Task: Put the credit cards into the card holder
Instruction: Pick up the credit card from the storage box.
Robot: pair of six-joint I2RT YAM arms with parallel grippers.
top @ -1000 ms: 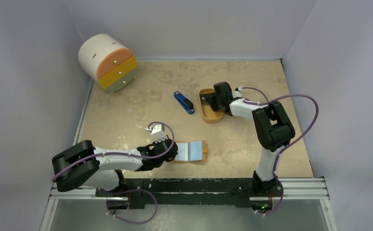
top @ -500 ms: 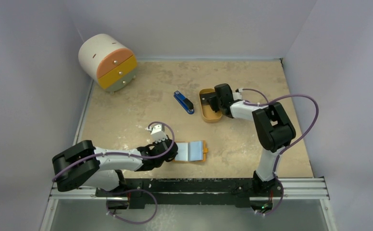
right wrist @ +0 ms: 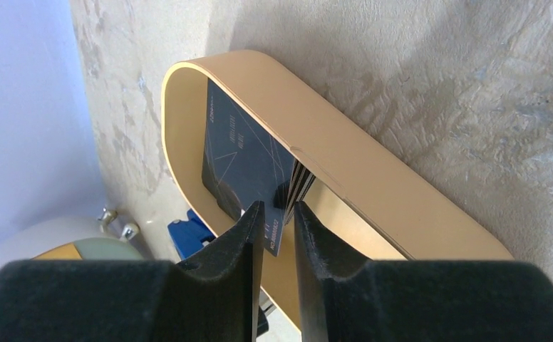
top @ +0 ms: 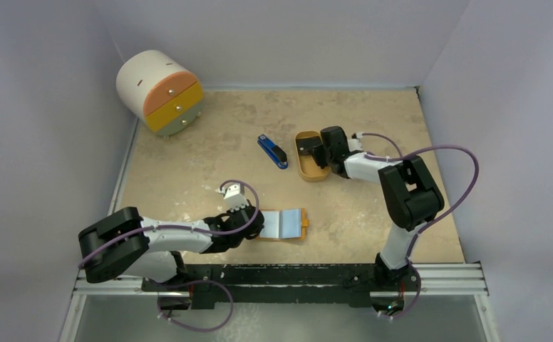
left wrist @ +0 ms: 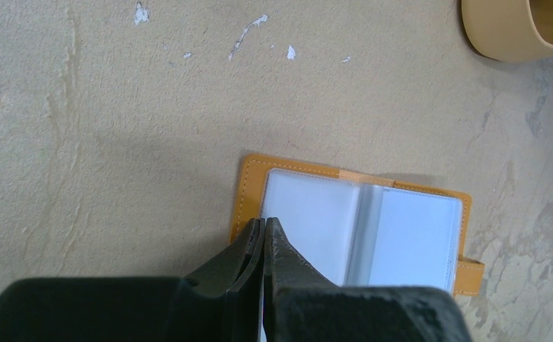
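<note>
Compared with one second ago, the right gripper [right wrist: 277, 208] has closed a good part and its arm has shifted a little, while the gripper stays at the same height in the oval orange tray [right wrist: 373, 185]. Its jaws are now narrow, one on each side of the lower corner of the credit cards [right wrist: 241, 153]. The cards stand as a small dark stack that leans on the tray's inner wall. If the pinch is already tight, or if it takes only one card, I cannot tell.

The left gripper [left wrist: 264, 224] did not change: the jaws are pressed fully together and the tips rest on the left edge of the card holder [left wrist: 359, 228]. The holder lies open and flat on the surface [left wrist: 117, 142], well apart from the tray, with its clear pockets facing up and empty.

In my judgement the first card is just being grasped. Lifting it from the tray and carrying it to the open holder are not yet done
</note>
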